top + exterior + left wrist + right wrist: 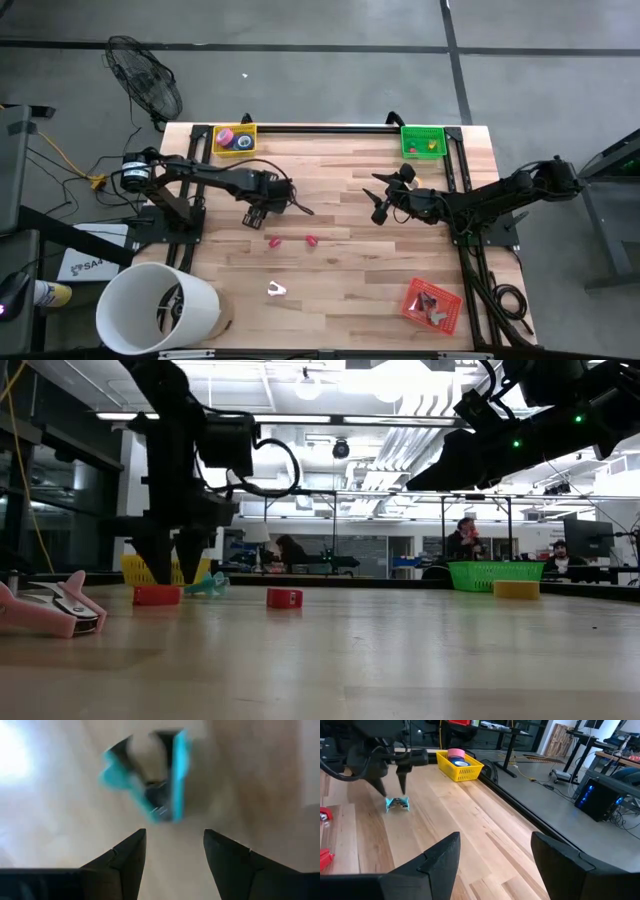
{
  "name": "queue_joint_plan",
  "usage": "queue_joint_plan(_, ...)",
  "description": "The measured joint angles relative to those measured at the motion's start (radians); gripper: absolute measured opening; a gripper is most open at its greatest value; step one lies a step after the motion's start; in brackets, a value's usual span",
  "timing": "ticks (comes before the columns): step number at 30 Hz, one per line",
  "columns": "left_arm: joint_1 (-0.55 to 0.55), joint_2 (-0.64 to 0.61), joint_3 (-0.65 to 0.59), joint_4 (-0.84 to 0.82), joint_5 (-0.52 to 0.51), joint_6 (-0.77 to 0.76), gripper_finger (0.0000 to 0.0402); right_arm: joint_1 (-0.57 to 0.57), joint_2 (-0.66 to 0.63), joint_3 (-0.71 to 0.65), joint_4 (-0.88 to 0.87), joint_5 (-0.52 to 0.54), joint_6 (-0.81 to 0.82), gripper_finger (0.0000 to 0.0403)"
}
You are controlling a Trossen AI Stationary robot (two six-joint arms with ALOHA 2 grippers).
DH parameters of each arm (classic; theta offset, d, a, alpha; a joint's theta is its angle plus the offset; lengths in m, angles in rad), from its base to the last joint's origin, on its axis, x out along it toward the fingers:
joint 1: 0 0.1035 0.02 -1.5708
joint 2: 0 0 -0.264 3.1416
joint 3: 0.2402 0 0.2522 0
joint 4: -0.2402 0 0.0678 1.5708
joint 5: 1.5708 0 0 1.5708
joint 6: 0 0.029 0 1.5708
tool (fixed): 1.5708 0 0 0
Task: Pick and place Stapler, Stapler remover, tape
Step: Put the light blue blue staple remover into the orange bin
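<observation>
A teal staple remover lies on the wooden table, also in the right wrist view and the low view. My left gripper hovers just above it, pointing down, open and empty; its fingers stand short of the remover. Two small red pieces lie near the table's middle. A pale pink staple remover lies nearer the front edge. My right gripper is open and empty right of centre, held above the table.
A yellow basket with tape rolls stands at the far left, a green basket at the far right, and a red basket at the near right. A white bucket stands at the near left corner.
</observation>
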Motion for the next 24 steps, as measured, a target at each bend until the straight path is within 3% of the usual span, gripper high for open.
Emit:
queue_joint_plan(3, 0.020, -0.004, -0.037, 0.059, 0.053, -0.011, 0.0193, 0.000, 0.000, 0.000, 0.000, 0.000, 0.000, 0.0236)
queue_joint_plan(8, 0.070, -0.005, -0.069, 0.100, 0.057, -0.030, 0.0193, 0.000, 0.000, 0.000, 0.000, 0.000, 0.001, 0.0236)
queue_joint_plan(14, 0.123, -0.006, -0.083, 0.141, 0.177, -0.030, 0.0193, 0.000, 0.000, 0.000, 0.000, 0.000, 0.001, 0.0236)
queue_joint_plan(24, 0.122, -0.001, -0.084, 0.207, 0.168, -0.108, 0.0193, 0.000, 0.000, 0.000, 0.000, -0.001, 0.001, 0.0236)
